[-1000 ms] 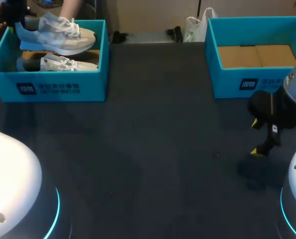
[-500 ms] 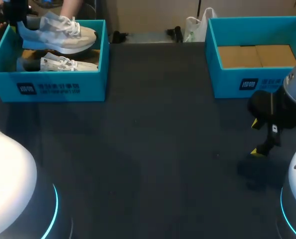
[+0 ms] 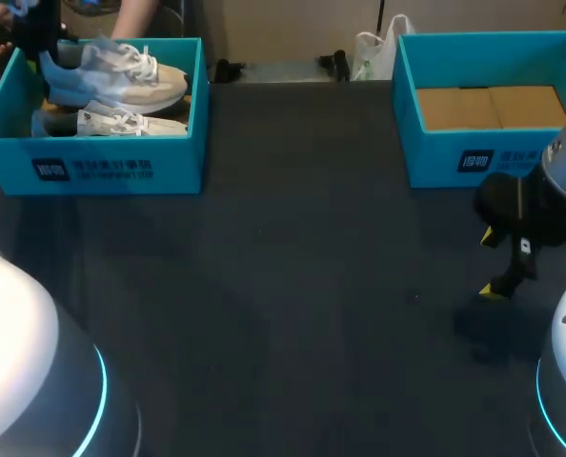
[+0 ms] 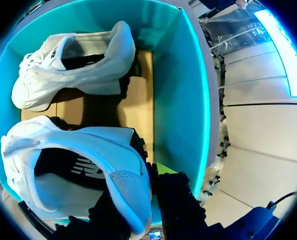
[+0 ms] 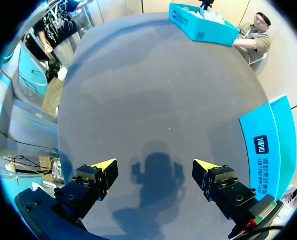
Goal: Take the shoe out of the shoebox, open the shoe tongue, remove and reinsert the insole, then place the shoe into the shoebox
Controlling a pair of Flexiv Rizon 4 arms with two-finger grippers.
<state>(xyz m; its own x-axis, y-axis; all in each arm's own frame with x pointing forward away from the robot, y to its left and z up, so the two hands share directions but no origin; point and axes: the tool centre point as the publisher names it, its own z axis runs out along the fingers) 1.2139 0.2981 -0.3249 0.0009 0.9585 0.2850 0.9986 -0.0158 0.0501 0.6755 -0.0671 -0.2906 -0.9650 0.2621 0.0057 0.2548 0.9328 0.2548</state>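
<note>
A teal shoebox stands at the table's far left. My left gripper is shut on the heel of a white and beige sneaker and holds it level inside the box, low over its floor. In the left wrist view the heel of this sneaker is pinched in the left gripper. A second white sneaker lies on the cardboard floor of the shoebox beneath it. My right gripper hangs open over bare table at the right, its fingertips far apart and holding nothing.
A second teal shoebox with only a cardboard floor stands at the far right, close beside my right gripper. A person's arm is just behind the left box. Dark table spreads between the boxes.
The held sneaker has come down a little into the left box and shifted slightly right. My right arm has not moved.
</note>
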